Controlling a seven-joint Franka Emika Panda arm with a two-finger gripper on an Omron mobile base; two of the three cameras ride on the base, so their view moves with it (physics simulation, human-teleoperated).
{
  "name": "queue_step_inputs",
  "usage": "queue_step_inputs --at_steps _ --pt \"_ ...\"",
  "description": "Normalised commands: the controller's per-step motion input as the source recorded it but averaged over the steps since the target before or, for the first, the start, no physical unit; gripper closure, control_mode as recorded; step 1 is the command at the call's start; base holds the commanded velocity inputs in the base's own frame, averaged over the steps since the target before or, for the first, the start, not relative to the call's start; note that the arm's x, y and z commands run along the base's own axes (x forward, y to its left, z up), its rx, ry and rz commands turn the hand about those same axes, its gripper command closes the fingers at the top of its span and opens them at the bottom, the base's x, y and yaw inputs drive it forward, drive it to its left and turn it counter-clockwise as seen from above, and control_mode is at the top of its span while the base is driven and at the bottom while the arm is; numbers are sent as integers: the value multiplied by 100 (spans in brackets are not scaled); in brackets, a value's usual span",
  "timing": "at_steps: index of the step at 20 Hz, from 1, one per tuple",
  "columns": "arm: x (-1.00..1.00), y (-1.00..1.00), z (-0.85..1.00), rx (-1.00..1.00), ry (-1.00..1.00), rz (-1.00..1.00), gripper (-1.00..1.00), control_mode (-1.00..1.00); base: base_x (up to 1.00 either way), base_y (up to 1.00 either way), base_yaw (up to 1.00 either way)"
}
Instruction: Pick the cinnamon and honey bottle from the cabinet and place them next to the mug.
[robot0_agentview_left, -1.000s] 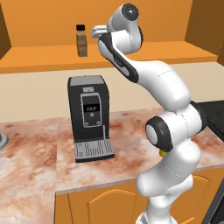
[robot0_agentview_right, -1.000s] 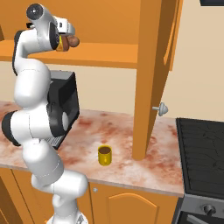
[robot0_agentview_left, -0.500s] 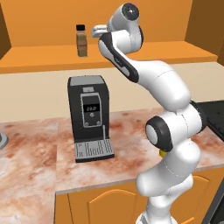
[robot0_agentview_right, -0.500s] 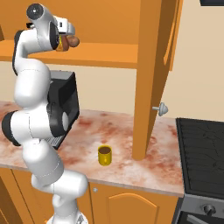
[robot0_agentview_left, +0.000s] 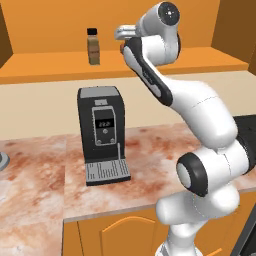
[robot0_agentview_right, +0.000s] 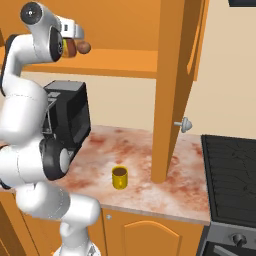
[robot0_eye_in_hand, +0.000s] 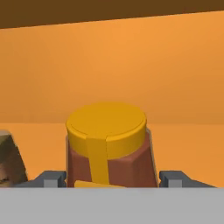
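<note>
The honey bottle, amber-brown with an orange-yellow cap, stands on the cabinet shelf right in front of the hand. My gripper is shut on it, one fingertip against each side of its body. From the left base view the gripper reaches into the cabinet to the right of the cinnamon, a slim jar with a black cap. The cinnamon's label edge also shows in the hand view. The yellow mug sits on the counter below.
A black coffee machine stands on the marbled counter under the shelf. A round brown ball lies on the shelf beside the hand. An open cabinet door with a knob hangs right of the mug, and a stove lies beyond.
The fingers have drawn in against the honey bottle's sides. The arm has moved; the cinnamon and the mug have stayed where they were.
</note>
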Motion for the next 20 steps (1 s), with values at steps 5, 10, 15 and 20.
queue_step_inputs --at_steps 5,10,15,20 --pt "-99 -53 -3 7 -9 0 100 -100 0 0 0" --pt "-98 -50 -1 5 -5 0 100 -100 0 0 0" --pt "-84 -56 1 2 0 0 100 -100 0 0 0" --pt "-98 -56 0 0 0 0 100 -100 0 0 0"
